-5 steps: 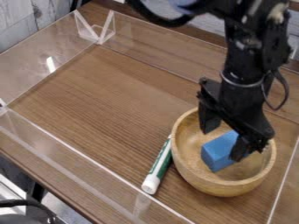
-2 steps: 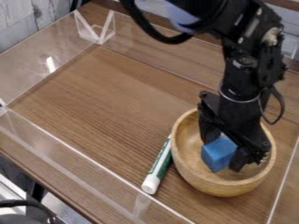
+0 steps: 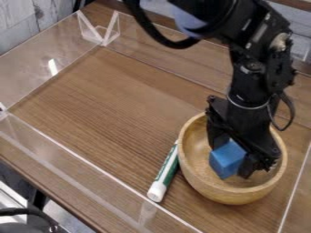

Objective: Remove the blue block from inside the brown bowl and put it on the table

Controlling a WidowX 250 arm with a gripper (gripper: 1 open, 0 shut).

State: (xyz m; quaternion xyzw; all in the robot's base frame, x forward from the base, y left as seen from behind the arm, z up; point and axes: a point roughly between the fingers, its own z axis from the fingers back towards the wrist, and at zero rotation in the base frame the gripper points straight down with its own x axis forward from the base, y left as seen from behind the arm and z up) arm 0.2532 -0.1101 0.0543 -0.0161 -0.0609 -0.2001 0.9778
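The blue block (image 3: 227, 159) rests inside the brown bowl (image 3: 198, 177) at the table's (image 3: 109, 100) front right. My black gripper (image 3: 237, 153) points straight down into the bowl, open, with one finger on each side of the block. Part of the block's top and far side is hidden behind the fingers. Whether the fingers touch the block cannot be told.
A white-and-green marker pen (image 3: 165, 176) lies on the table just left of the bowl. Clear acrylic walls (image 3: 73, 168) run around the table's edges, with a folded clear piece (image 3: 100, 29) at the back left.
The gripper has sunk slightly lower into the bowl around the blue block; it stays open. Block, bowl and pen have not moved.
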